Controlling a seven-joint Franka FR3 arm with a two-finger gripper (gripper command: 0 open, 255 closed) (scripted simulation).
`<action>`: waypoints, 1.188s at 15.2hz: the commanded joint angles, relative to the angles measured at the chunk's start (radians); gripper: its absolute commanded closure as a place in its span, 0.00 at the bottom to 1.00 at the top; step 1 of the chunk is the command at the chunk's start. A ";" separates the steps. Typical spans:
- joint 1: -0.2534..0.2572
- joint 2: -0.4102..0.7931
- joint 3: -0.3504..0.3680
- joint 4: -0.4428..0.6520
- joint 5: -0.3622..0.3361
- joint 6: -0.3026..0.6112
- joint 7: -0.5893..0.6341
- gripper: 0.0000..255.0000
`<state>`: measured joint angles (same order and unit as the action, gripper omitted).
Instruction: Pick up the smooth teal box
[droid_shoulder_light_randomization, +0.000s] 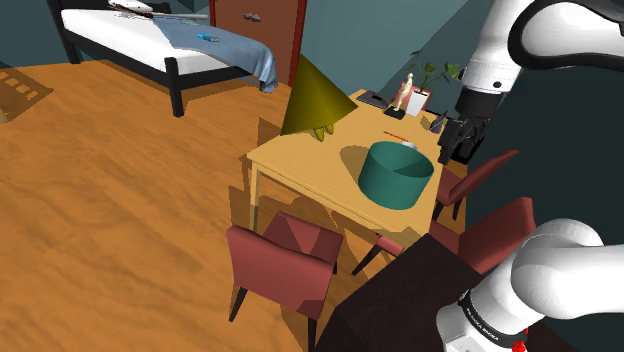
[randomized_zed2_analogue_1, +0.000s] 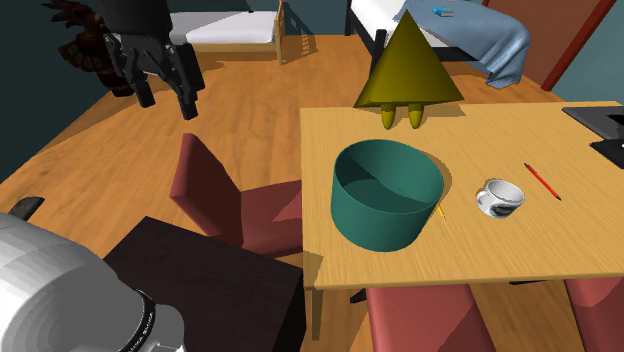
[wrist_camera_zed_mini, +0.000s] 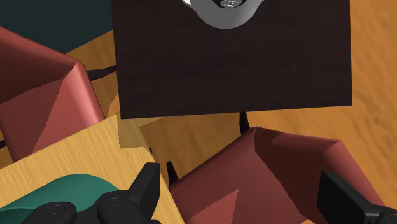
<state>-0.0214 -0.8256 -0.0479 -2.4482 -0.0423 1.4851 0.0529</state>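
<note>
The teal box is a round, open, smooth tub (droid_shoulder_light_randomization: 395, 176) standing on the light wooden table (droid_shoulder_light_randomization: 300, 165), near the edge closest to the stand. In the second exterior view the tub (randomized_zed2_analogue_1: 385, 195) sits just below an olive cone. My gripper (droid_shoulder_light_randomization: 458, 155) hangs in the air to the shoulder view's right of the tub, past the table edge and above a red chair. It is open, with nothing between the fingers. In the wrist view the gripper (wrist_camera_zed_mini: 245, 197) looks down on a red chair seat (wrist_camera_zed_mini: 254, 172), and a sliver of the tub (wrist_camera_zed_mini: 70, 188) shows beside one finger.
An olive cone on small feet (droid_shoulder_light_randomization: 318, 97) stands behind the tub. A white mug (randomized_zed2_analogue_1: 498, 197) and a red pencil (randomized_zed2_analogue_1: 542, 181) lie on the table beside it. Red chairs (droid_shoulder_light_randomization: 283, 262) ring the table. The dark stand (wrist_camera_zed_mini: 232, 63) is close by. A bed (droid_shoulder_light_randomization: 160, 40) stands far back.
</note>
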 joint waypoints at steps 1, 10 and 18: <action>0.000 0.000 0.000 0.000 0.000 0.000 0.000 0.00; -0.031 0.249 -0.115 -0.018 -0.077 0.280 -0.113 0.00; -0.043 0.536 -0.208 0.063 -0.086 0.499 -0.218 0.00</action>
<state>-0.0637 -0.3339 -0.2450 -2.4005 -0.1310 1.9529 -0.1514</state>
